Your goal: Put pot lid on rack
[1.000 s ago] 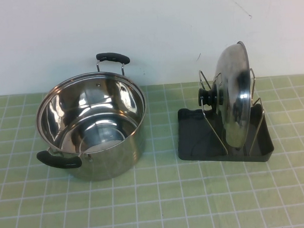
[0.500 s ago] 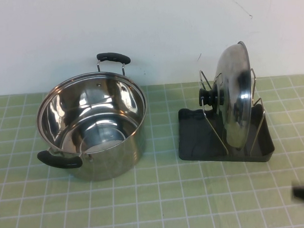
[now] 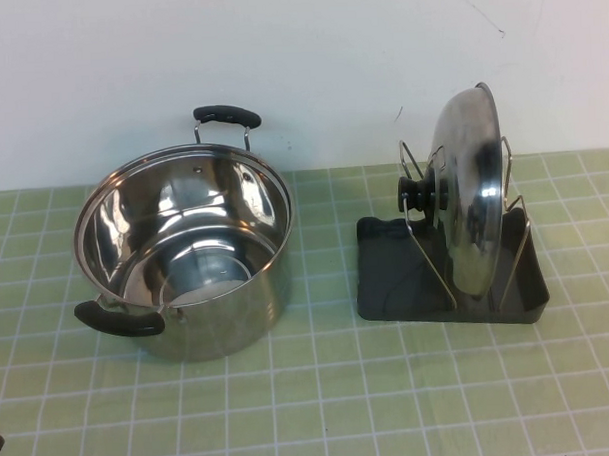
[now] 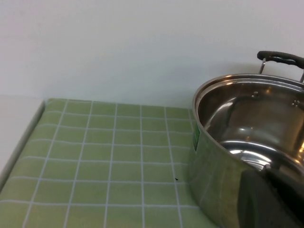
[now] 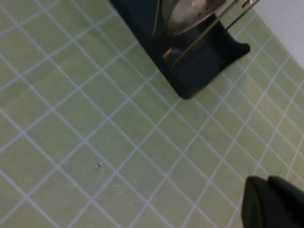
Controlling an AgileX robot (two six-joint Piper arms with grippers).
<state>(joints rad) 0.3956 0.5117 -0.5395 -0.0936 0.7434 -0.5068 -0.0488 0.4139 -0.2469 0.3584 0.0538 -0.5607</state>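
1. Nearest the robot, the right gripper point(image 5: 273, 202) sits well above the green tiled mat point(image 3: 320, 398), out of the high view; its fingers are clenched together, holding nothing.
2. The left gripper point(image 4: 273, 197) is also out of the overhead picture apart from a dark sliver at the near-left corner. In its own camera a dark shape sits just beside the pot point(image 3: 182, 254). It is clenched too, and empty.
3. Further back, the pot stands open on the mat, well apart from the rack point(image 3: 451, 278).
4. On the right, the pot lid point(image 3: 471, 197) stands on edge between the rack's wire loops, knob point(image 3: 416, 194) facing the pot, leaning a little. The job looks done.
5. The risk now: the lid is tall, the rack narrow. A stray swing of the right arm past the rack could knock it and tip the lid out.
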